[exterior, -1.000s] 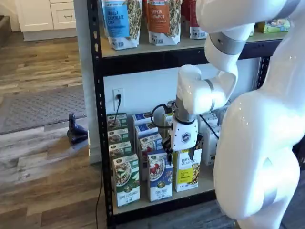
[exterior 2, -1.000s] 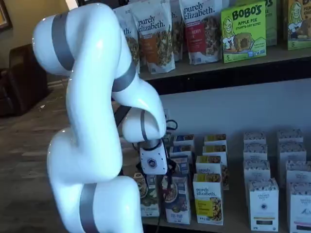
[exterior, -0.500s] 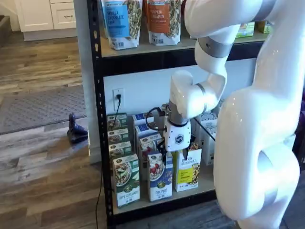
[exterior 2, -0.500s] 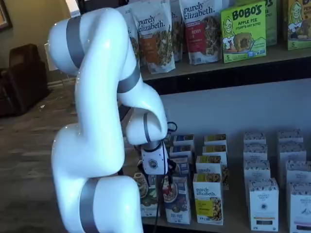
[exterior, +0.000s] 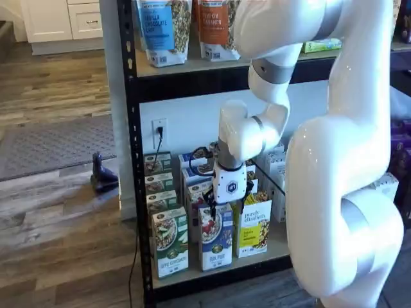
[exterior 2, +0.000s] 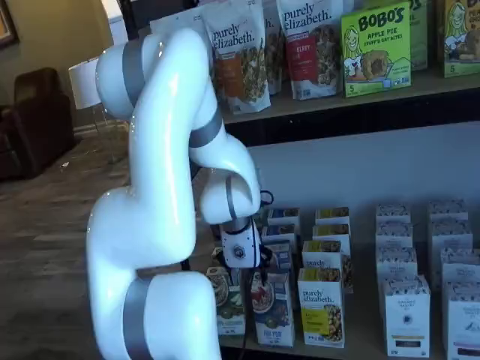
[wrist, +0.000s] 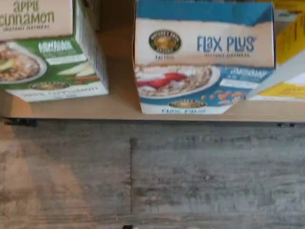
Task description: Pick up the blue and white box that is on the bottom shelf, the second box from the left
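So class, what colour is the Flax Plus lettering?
Blue on the Flax Plus box's pale band, clearest in the wrist view.

The white arm point(exterior: 334, 160) is folding down from above, its wrist point(exterior: 239, 131) pointing downward, while the gripper point(exterior: 226, 210) is hanging vertically, its black fingers point(exterior: 212, 206) standing spread wide apart and holding nothing.

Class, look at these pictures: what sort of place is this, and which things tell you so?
Probably a mock grocery aisle set up indoors: a black metal rack stocked with rows of cereal boxes and granola pouches, plus white cabinets and a wood floor.
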You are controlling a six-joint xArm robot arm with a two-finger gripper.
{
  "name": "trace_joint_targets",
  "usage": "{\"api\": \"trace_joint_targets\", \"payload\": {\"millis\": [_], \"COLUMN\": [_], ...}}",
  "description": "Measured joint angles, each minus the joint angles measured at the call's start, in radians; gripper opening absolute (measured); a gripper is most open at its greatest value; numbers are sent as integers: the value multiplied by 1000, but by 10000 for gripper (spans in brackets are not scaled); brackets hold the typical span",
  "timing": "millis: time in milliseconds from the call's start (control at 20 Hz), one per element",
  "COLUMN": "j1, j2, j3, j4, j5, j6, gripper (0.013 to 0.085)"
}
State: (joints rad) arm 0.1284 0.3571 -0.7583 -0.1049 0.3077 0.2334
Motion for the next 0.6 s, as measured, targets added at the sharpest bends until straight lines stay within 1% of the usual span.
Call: {"api": "trace_joint_targets", "payload": {"millis": [50,200,350,450,600], "j1": [-3,-8,-14,-18,-23], "j2": [16,58,116,143,188], "j3": [-19,-72,-138,-168,-227], "j4": [1,46,65,69,55], "j5": [3,30,53,55,63], "j6": [-4,-52,-76,-84,-77], "gripper": [850,850,850,850,850]}}
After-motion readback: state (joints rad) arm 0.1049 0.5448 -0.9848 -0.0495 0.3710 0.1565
